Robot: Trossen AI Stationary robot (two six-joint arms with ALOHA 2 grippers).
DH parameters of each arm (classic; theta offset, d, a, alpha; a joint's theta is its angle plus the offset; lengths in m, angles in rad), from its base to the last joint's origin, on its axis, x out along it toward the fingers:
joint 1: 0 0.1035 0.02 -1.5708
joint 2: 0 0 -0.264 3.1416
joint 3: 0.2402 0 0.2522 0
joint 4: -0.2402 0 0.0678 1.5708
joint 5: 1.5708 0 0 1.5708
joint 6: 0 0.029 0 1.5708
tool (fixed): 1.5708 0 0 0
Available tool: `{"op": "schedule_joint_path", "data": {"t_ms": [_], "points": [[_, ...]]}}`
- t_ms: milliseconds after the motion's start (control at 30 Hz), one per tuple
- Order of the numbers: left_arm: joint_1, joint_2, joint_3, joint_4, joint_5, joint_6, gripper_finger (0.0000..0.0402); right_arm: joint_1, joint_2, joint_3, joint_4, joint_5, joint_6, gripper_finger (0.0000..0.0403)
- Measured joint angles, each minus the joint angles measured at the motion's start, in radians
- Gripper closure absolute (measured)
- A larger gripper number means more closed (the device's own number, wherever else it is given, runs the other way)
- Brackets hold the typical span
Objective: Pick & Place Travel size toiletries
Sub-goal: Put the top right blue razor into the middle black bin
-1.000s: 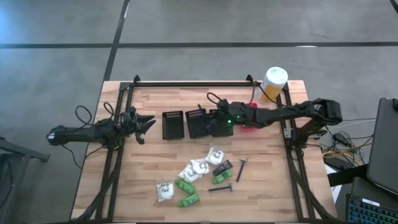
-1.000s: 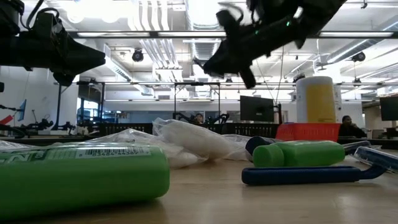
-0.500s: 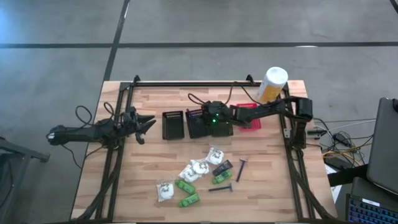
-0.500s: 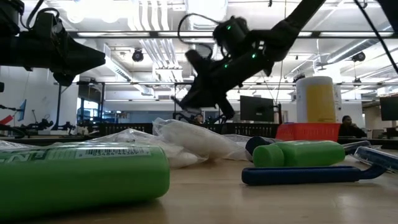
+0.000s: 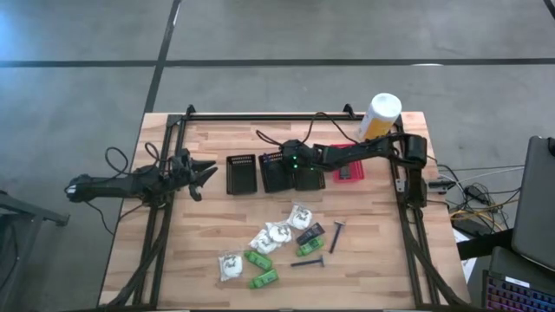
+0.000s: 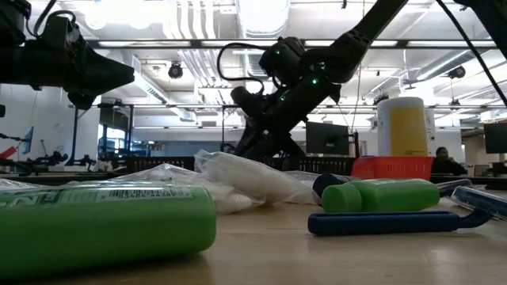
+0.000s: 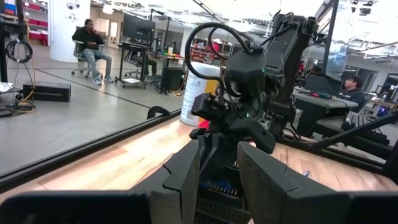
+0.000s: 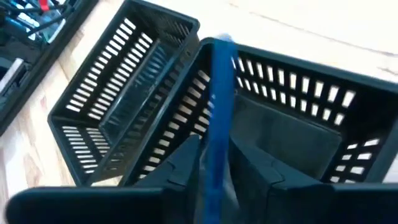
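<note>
- The right claw (image 8: 214,163) hangs over the black baskets (image 5: 276,172) near the table's far edge, clamped on a thin blue stick-like item (image 8: 219,106) that stands upright over the rim between two baskets.
- Judged step: dropping it in. Best to shift fully over one basket before letting go, or it may catch on the shared rim.
- The left claw (image 5: 201,176) waits at the table's left edge, fingers slightly apart, holding nothing.
- The remaining toiletries (image 5: 279,238) lie loose toward the near edge.
- The right wrist view shows the blue item best; from above only a little of it shows.
</note>
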Motion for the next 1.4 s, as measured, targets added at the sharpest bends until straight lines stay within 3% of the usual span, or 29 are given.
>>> {"op": "schedule_joint_path", "data": {"t_ms": [300, 500, 633, 733, 800, 1000, 1133, 1267, 1400], "points": [[0.0, 0.0, 0.0, 0.0, 0.0, 0.0, 0.0287, 0.017, -0.015, -0.009, -0.025, 0.018, -0.018, 0.0252], [0.0, 0.0, 0.0, -0.001, 0.001, 0.0, 0.0287, 0.092, -0.138, -0.029, -0.225, 0.022, -0.186, 0.022], [0.0, 0.002, 0.0, -0.003, 0.005, 0.0, 0.0287, 0.195, -0.255, -0.071, -0.509, 0.18, -0.211, 0.0204], [0.0, 0.004, 0.0, -0.003, 0.006, 0.0, 0.0287, 0.291, -0.351, -0.118, -0.703, 0.319, -0.139, 0.0195], [0.0, 0.005, 0.0, -0.003, 0.007, 0.0, 0.0287, 0.351, -0.418, -0.163, -0.776, 0.357, -0.066, 0.019], [0.0, 0.005, 0.0, -0.003, 0.007, 0.0, 0.0287, 0.503, -0.614, -0.339, -0.811, 0.391, 0.154, 0.0191], [0.0, 0.005, 0.0, -0.002, 0.007, 0.0, 0.0287, 0.56, -0.709, -0.451, -0.946, 0.444, 0.289, 0.0208], [0.0, 0.005, 0.0, -0.002, 0.007, 0.0, 0.0287, 0.582, -0.767, -0.549, -1.022, 0.463, 0.309, 0.0227], [0.0, 0.005, 0.0, 0.0, 0.002, 0.0, 0.0287, 0.582, -0.785, -0.604, -1.016, 0.467, 0.227, 0.0241]]}}
